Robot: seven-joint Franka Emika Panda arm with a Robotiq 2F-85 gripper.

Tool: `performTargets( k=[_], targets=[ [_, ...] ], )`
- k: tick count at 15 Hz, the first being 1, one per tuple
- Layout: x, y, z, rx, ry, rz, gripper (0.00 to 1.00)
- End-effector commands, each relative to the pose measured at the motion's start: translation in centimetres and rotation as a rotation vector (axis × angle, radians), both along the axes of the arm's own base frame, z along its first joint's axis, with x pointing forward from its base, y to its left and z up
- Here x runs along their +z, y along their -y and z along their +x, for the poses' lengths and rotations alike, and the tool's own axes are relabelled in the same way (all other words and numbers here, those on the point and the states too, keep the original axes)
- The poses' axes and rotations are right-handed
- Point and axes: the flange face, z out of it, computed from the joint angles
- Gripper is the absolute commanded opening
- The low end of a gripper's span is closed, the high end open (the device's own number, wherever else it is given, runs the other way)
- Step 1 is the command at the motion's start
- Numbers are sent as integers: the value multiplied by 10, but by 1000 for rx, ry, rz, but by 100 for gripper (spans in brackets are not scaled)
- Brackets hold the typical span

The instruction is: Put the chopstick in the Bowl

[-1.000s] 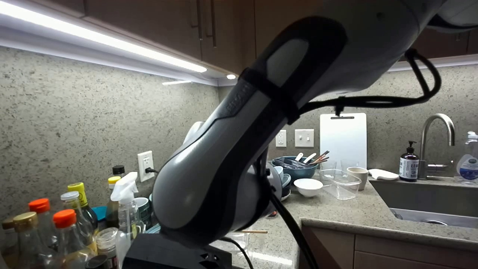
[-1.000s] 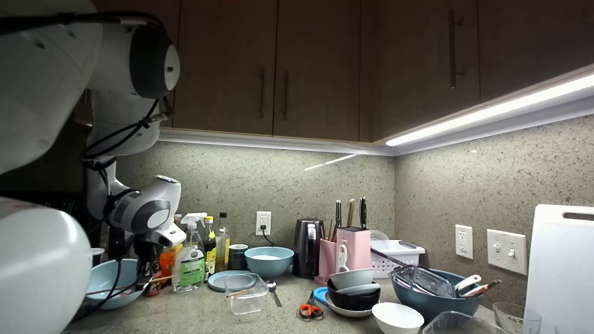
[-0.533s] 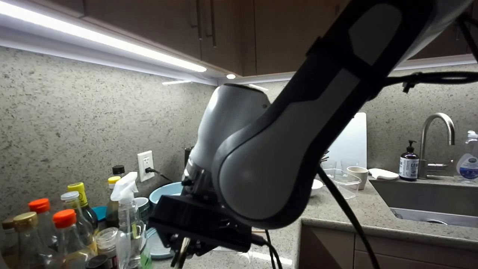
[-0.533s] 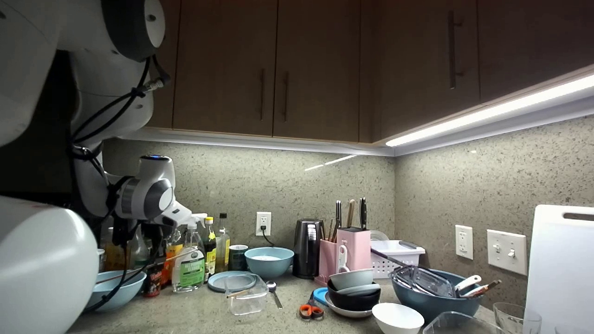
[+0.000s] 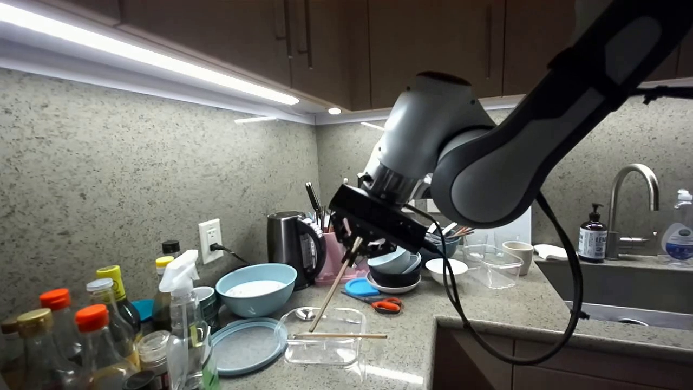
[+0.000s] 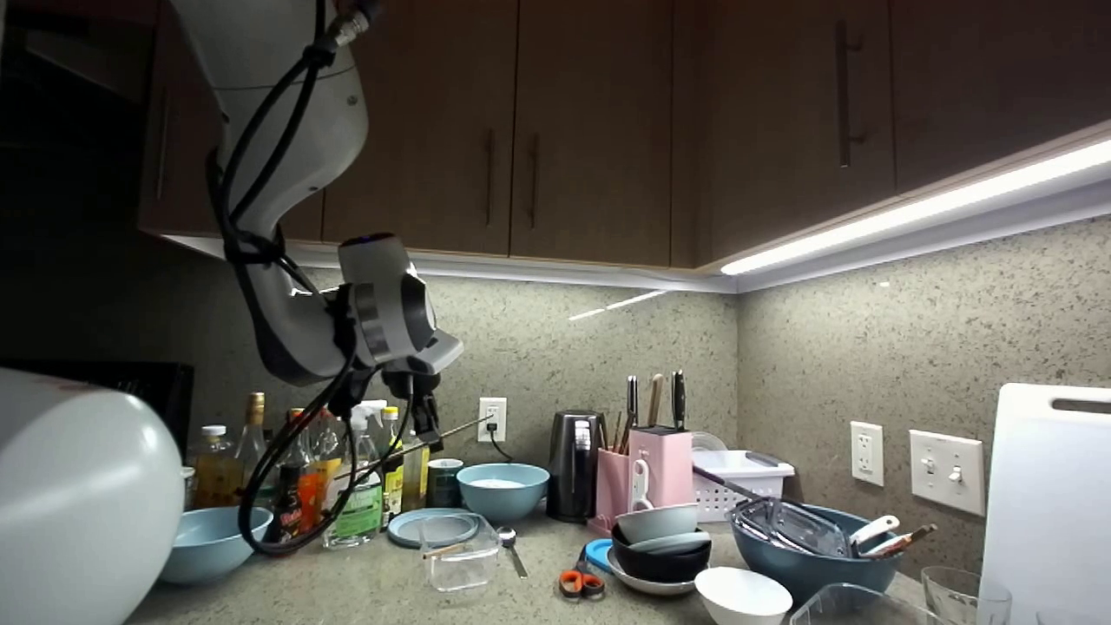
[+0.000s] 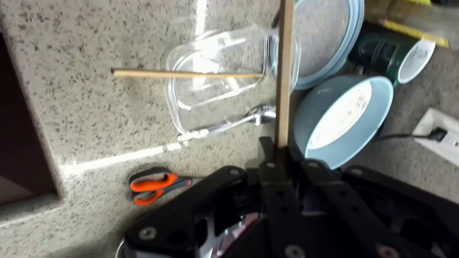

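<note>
Speckled stone covers the counter [image 5: 406, 319] and the wall [image 5: 135, 179] behind it, with bottles [image 5: 92, 318] filling the lower left of an exterior view. Carrying appears to be the step in hand: the gripper [image 7: 281, 148] pinches a tan chopstick [image 7: 284, 71], and an exterior view shows it in the air, in no bowl. A second stick [image 7: 150, 73] lies across the clear container [image 5: 319, 355] at lower centre. I cannot tell which bowl is meant, the blue bowl [image 5: 254, 307] just beside the black kettle [image 5: 284, 246] or the corner bowl [image 6: 204, 555] at the lower left of an exterior view. The next move calls, I judge, for bringing the chopstick over the chosen rim, lowering it and letting go. In an exterior view the arm [image 5: 487, 181] reaches from the upper right, its wrist [image 5: 425, 124] tilted, and the chopstick slants from mid-frame down to the left.
</note>
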Motion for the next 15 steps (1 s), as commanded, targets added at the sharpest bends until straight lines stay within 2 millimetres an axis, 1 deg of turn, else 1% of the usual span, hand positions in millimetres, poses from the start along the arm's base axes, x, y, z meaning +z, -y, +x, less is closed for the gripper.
performTargets(
  k=[1, 2, 4, 5, 6, 7, 10, 11, 13, 14, 15],
  targets=[
    [5, 9, 1, -16, 8, 2, 8],
    [5, 11, 2, -17, 9, 2, 8],
    [1, 3, 0, -3, 2, -3, 8],
    [-4, -2, 0, 43, -16, -16, 7],
    [-14, -10, -5, 98, -58, -32, 7],
    [-19, -19, -9, 142, -79, -47, 7],
    [-14, -31, -3, 251, -149, -74, 7],
    [-10, -30, 3, 275, -169, -79, 7],
    [-5, -18, 30, 316, -188, -108, 7],
    [-8, -4, 54, 273, -176, -72, 7],
    [-6, 6, 69, 191, -117, -67, 7]
  ],
)
